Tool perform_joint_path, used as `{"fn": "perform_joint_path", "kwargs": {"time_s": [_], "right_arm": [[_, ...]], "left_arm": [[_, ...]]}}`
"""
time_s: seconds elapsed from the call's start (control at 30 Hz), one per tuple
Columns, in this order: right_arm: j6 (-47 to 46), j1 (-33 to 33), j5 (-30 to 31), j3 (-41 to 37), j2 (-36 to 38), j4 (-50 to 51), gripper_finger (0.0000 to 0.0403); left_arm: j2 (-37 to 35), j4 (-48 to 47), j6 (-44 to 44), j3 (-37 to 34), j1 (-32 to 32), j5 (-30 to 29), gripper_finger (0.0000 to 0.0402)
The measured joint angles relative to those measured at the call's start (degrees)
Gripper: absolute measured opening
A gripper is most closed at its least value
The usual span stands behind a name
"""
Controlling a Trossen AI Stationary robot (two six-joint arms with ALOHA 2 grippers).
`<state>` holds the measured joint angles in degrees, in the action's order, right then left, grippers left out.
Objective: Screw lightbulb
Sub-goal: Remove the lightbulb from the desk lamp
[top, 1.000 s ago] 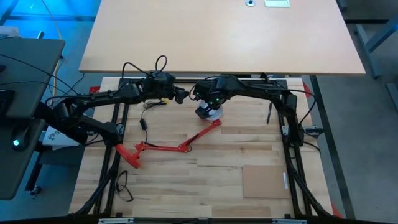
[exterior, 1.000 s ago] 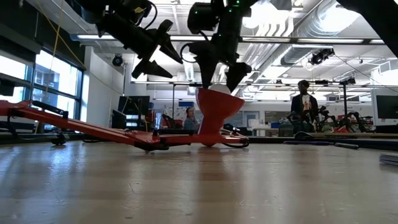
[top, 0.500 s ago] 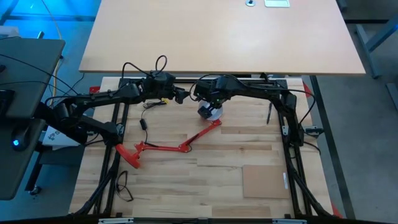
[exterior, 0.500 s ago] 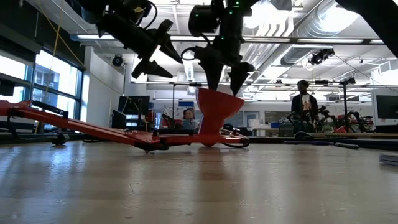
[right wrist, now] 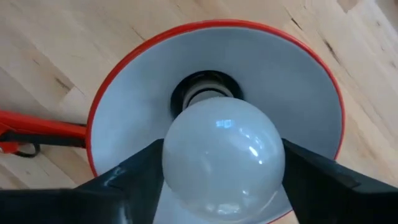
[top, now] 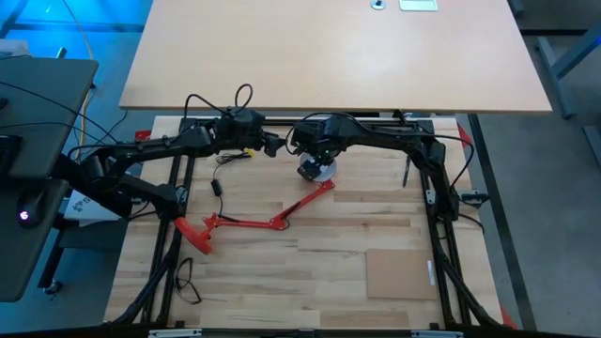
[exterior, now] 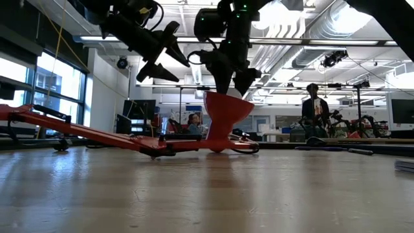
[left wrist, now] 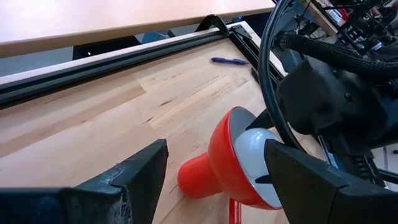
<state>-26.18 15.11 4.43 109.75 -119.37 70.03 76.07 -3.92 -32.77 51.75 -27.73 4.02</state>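
Right now I see my right gripper (right wrist: pixel 221 180) directly above the red lamp shade (right wrist: pixel 311 93), which lies mouth-up on the wooden table (top: pixel 357 235), and its fingers (right wrist: pixel 323 186) sit on either side of the lightbulb (right wrist: pixel 222 158), which stands in the socket at the shade's centre; whether the pads actually press the glass I cannot tell. Meanwhile my left gripper (left wrist: pixel 214 177) hangs just beside the shade, above the table, with its fingers spread wide and nothing between them. Behind the table a person (exterior: pixel 315 107) stands in the room.
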Motion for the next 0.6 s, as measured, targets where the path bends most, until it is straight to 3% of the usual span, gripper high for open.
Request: {"fn": "perform_joint_path", "kwargs": {"time_s": [0.07, 0.17, 0.5, 0.6], "right_arm": [[4.04, 0.0, -0.14, 0.0, 0.0, 0.01, 0.0255], [17.2, -0.05, -0.22, 0.02, 0.0, 0.57, 0.023], [75.71, -0.2, 3.04, 0.04, 0.0, 0.58, 0.0236], [81.07, -0.24, 3.27, 0.04, 0.0, -0.65, 0.0244]], "left_arm": [[0.02, 0.0, 0.02, 0.0, 0.0, 0.17, 0.0261], [0.0, -0.09, 0.0, 0.0, 0.04, 0.17, 0.0261], [0.0, -0.07, 0.0, 0.0, 0.0, 0.14, 0.0261], [0.02, -0.1, 0.0, 0.0, 0.0, 0.12, 0.0261]]}}
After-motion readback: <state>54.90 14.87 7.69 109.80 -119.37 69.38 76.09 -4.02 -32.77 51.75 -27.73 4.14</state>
